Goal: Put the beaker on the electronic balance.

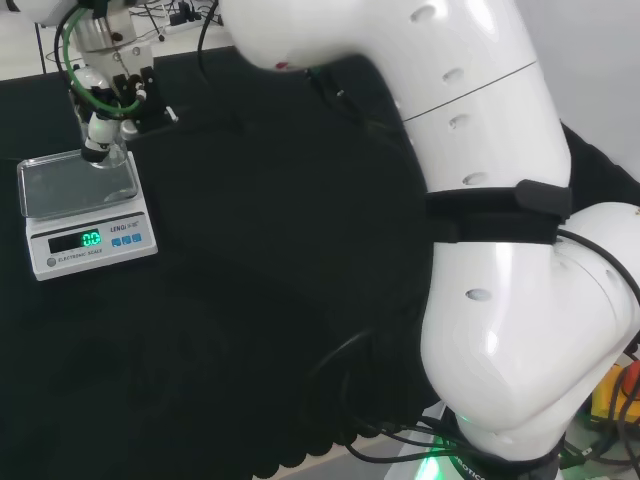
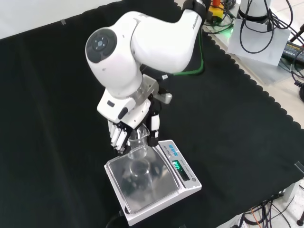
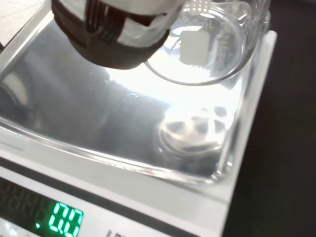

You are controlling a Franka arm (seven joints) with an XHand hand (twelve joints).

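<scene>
Clear glass beaker hangs upright in the black-and-white hand, fingers curled round it, base just above the steel-topped white electronic balance.

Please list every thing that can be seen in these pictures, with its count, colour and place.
beaker: one, clear glass, held by the hand over the balance's pan; whether its base touches the pan cannot be told.
electronic balance: one, white body with a shiny metal pan and a lit green display, near the cloth's front edge in the front view, at the left in the head view.
cloth: one, black, covers the bench.
cables and equipment: several, beyond the cloth's edge at the front view's upper right.
arm: one, white, reaches over the cloth to the balance.
hand: one, black and white, fingers curled round the beaker.
</scene>
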